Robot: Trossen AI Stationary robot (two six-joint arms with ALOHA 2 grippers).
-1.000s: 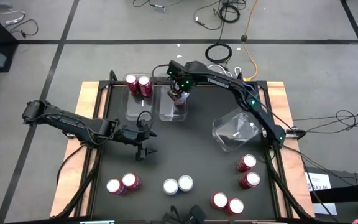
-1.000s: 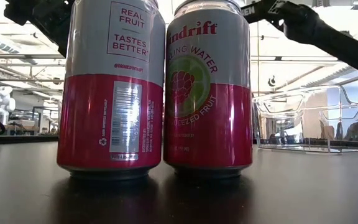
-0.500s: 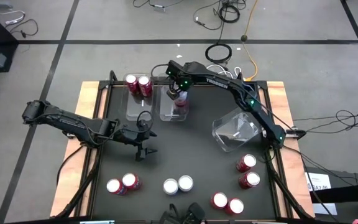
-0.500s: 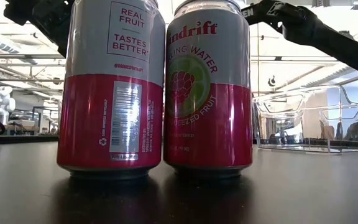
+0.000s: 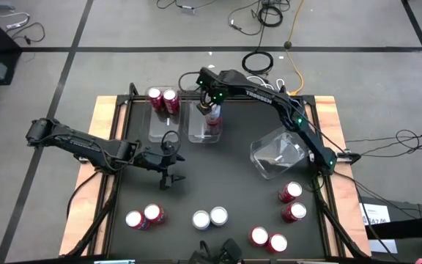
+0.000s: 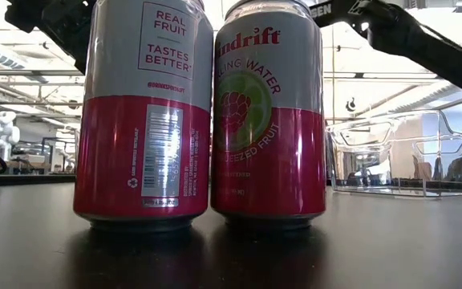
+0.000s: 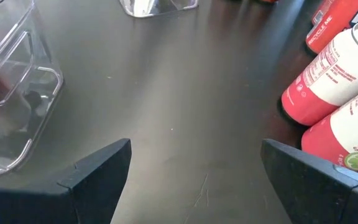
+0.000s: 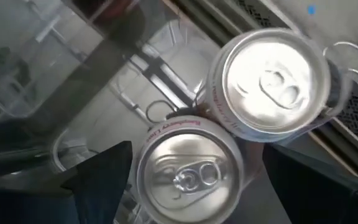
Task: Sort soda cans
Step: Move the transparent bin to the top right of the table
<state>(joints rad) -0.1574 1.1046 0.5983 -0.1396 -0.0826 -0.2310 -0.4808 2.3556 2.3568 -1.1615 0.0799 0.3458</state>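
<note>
Two soda cans stand upright in a clear bin (image 5: 204, 125) at the far middle: one (image 8: 188, 171) lies between the open fingers of my right gripper (image 8: 196, 149), the other (image 8: 272, 81) just beyond it. My right gripper (image 5: 211, 108) hangs over them, pointing steeply down, its fingers clear of both cans. Two red cans (image 5: 163, 99) stand in the neighbouring bin (image 5: 160, 125). My left gripper (image 5: 168, 178) waits open above the bare table left of centre. More cans stand in pairs along the near edge (image 5: 143, 216), (image 5: 209, 218), (image 5: 268, 239), and two together at the right (image 5: 291, 202).
A third clear bin (image 5: 277, 155) stands askew at the right, below my right arm. In the low view two cans (image 6: 207, 120) fill the foreground, with that bin (image 6: 407, 152) behind them. The table's wooden rim (image 5: 105, 147) frames the dark top.
My right gripper has let go of the can in the far middle bin. Its dark fingers, which covered the can a second ago, now stand off it. The can stays upright in the bin.
</note>
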